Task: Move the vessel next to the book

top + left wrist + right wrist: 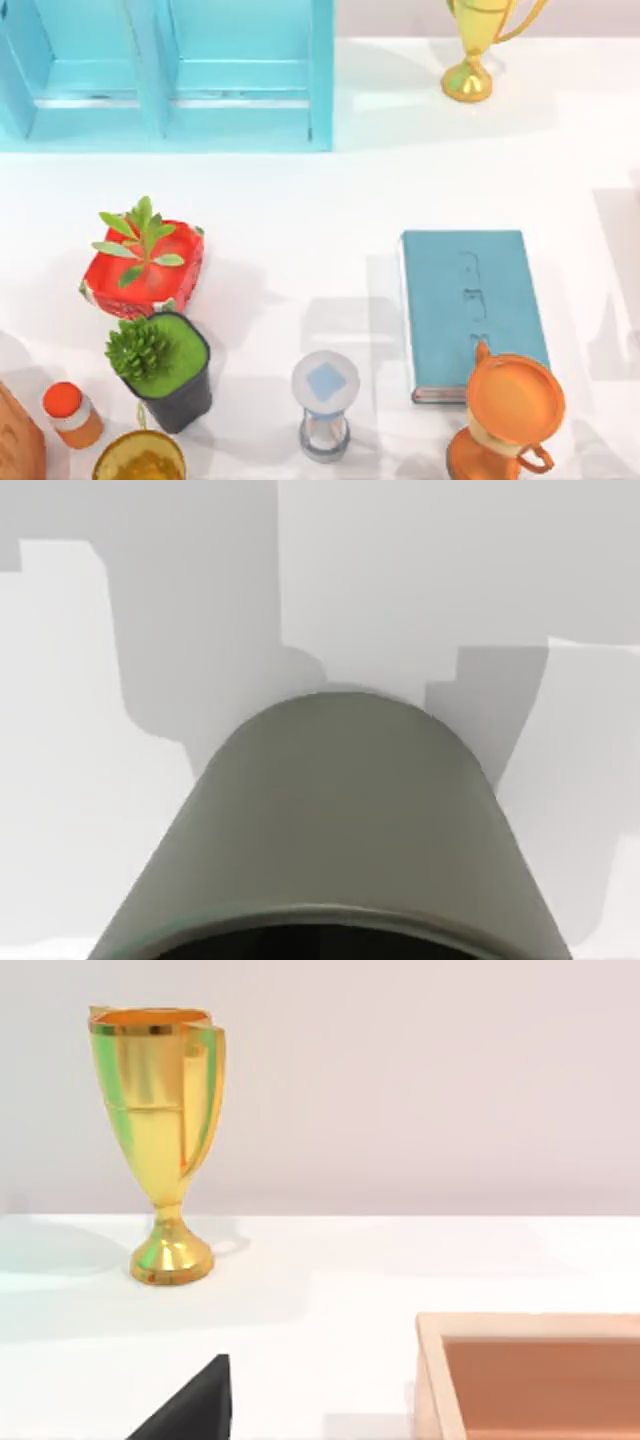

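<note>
The left wrist view looks right down on the olive-grey cup [340, 830], very close to that arm's pincer, over the white table [60, 780]. The cup's rim is cut off. I cannot tell how the pincer's fingers are set.

The top view has the teal book [472, 305] lying flat, behind the orange pitcher [510, 412].

The right wrist view sees a gold trophy [160, 1140].

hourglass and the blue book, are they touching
Apart. The top view shows a strip of bare white table between the hourglass and the book.
</note>
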`<action>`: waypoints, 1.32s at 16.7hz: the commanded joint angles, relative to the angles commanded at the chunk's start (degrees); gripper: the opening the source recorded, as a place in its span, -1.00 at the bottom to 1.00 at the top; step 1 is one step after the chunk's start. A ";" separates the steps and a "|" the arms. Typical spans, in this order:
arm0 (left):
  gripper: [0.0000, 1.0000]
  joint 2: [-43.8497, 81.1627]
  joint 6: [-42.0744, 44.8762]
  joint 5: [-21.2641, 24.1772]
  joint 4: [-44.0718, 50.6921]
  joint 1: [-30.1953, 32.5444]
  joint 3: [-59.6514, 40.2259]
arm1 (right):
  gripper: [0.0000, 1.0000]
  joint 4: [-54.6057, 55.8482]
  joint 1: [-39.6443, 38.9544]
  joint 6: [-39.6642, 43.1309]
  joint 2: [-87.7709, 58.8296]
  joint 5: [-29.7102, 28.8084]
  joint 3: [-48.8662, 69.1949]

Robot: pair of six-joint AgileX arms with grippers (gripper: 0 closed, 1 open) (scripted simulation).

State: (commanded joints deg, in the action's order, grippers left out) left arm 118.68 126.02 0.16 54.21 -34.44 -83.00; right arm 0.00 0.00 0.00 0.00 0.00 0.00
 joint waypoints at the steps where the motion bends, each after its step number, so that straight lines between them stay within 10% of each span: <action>1: -0.06 0.00 0.00 0.00 0.00 0.00 0.00 | 1.00 0.00 0.00 0.00 0.00 0.00 0.00; 7: -0.96 0.00 0.00 0.00 0.00 0.00 0.00 | 1.00 0.00 0.00 0.00 0.00 0.00 0.00; 22: -1.00 -1.47 1.93 -1.65 -5.21 -5.99 -2.52 | 1.00 0.00 0.00 0.00 0.00 0.00 0.00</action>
State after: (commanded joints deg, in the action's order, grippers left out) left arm 117.21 127.96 -1.49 49.00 -40.43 -85.53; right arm 0.00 0.00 0.00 0.00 0.00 0.00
